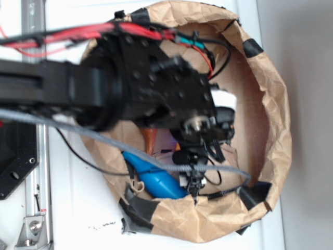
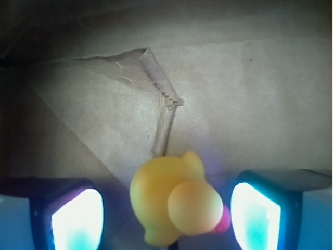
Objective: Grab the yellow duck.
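**Duck between open fingers inside paper bowl**

Wrist view: the yellow duck (image 2: 174, 205) sits low in frame, between the two fingers (image 2: 78, 219), which stand apart, one on each side. A gap shows on both sides of the duck, so the fingers are open and not touching it. The duck's round head faces the camera, with its pinkish-red beak pointing toward the right-hand finger. It rests on brown paper with a torn, folded flap above it.

Exterior view: the black arm (image 1: 104, 83) reaches from the left into a crumpled brown paper bowl (image 1: 270, 104) patched with black tape, standing on the white bench (image 1: 78, 208). A blue bottle (image 1: 156, 179) lies near the bowl's lower edge. The duck is hidden under the arm here. Red and black cables run along the arm's top.
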Available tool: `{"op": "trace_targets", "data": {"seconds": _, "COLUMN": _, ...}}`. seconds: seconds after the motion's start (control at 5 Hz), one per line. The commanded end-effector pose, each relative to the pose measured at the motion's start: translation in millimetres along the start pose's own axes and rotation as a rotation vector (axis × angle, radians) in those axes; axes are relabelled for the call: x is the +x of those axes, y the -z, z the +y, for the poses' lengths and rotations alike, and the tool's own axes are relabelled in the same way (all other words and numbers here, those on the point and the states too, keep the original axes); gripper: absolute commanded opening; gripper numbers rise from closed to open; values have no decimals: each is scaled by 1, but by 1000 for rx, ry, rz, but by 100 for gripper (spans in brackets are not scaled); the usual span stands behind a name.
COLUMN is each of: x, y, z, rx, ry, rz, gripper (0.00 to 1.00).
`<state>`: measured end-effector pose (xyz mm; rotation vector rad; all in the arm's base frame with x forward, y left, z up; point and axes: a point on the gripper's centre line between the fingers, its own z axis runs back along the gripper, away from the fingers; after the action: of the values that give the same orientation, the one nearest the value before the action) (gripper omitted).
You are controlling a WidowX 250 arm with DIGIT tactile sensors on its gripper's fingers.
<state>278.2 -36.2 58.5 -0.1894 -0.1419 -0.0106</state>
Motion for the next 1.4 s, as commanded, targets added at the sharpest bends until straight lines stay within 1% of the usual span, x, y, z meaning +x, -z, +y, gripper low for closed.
{"op": "trace_targets", "data": {"seconds": 0.0, "x": 0, "y": -56, "z": 37, "rx": 35, "ry": -87, "rz": -117, "gripper": 100}}
{"op": "trace_targets", "data": {"seconds": 0.2, "x": -3, "y": -36, "z": 38, "rx": 57, "ry": -77, "rz": -65, "gripper": 100}}
{"op": "trace_targets", "data": {"seconds": 0.4, "x": -3, "y": -4, "z": 31, "rx": 70, "ry": -50, "rz": -45, "gripper": 100}}
{"op": "trace_targets", "data": {"seconds": 0.6, "x": 1, "y": 26, "z": 4, "rx": 39, "ry": 28, "rz": -11, "gripper": 100}}
{"op": "trace_targets", "data": {"seconds": 0.8, "x": -1, "y": 32, "z": -23, "rx": 18, "ry": 83, "rz": 6, "gripper": 99}}
{"op": "trace_targets", "data": {"seconds": 1.0, "x": 1, "y": 26, "z": -31, "rx": 1, "ry": 92, "rz": -4, "gripper": 100}}
{"op": "trace_targets", "data": {"seconds": 1.2, "x": 3, "y": 20, "z": -29, "rx": 1, "ry": 89, "rz": -18, "gripper": 100}}
